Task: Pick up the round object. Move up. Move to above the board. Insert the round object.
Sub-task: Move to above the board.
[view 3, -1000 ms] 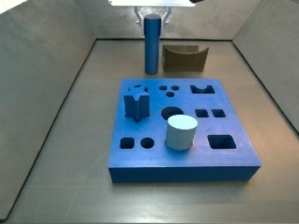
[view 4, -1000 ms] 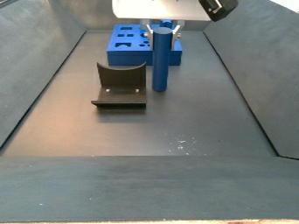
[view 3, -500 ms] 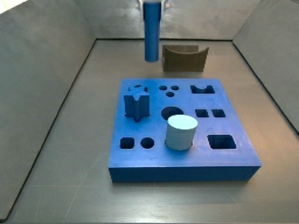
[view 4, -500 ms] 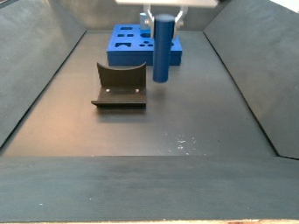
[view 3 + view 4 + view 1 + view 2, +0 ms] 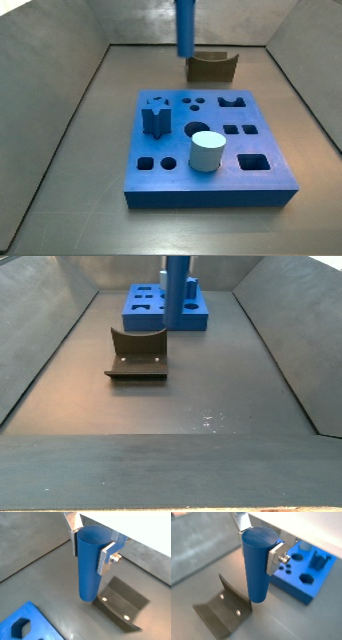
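Round object [image 5: 89,564], a slim blue rod, hangs upright in the gripper [image 5: 91,542], whose silver fingers [image 5: 107,556] clamp its upper end from opposite sides in both wrist views. In both side views the rod shows, running off the top edge with the gripper itself almost wholly out of frame; its lower end is clear of the floor. Just beside the rod, a wrist view shows the fixture [image 5: 221,609], a dark bracket on the floor. The board [image 5: 209,146] lies apart from the rod, nearer the camera in a side view, with a dark blue star block [image 5: 156,117] and a pale cylinder [image 5: 205,151] already standing in it. The lift is still under way and the carry to the board comes next. Risks ahead, as a judgement: a long rod held only near its top could swing or tilt under travel, then catch on a hole's rim, or clip the two standing pieces if it travels too low.
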Tool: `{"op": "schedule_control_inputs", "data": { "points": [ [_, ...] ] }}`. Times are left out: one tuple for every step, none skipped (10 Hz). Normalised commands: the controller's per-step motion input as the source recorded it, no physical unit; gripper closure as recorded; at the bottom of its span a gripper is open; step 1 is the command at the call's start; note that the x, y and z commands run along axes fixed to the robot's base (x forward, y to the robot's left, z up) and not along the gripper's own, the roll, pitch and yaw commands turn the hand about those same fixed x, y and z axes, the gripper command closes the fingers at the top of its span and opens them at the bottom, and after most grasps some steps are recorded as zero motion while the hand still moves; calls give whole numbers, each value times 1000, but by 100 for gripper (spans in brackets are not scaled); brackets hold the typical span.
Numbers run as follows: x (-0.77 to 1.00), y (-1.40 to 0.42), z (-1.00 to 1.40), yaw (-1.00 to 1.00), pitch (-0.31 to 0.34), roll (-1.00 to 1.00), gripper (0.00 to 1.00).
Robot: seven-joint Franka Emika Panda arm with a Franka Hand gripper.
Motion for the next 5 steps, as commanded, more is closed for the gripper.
{"op": "schedule_control_inputs", "data": {
  "points": [
    [235, -130, 1000, -53, -58, -181, 100],
    [207, -113, 993, -42, 7, -155, 100],
    [168, -80, 885, -36, 36, -147, 100],
    [76, -28, 619, -27, 76, -131, 100],
    [43, -14, 511, -24, 82, -126, 100]
  ]
}}
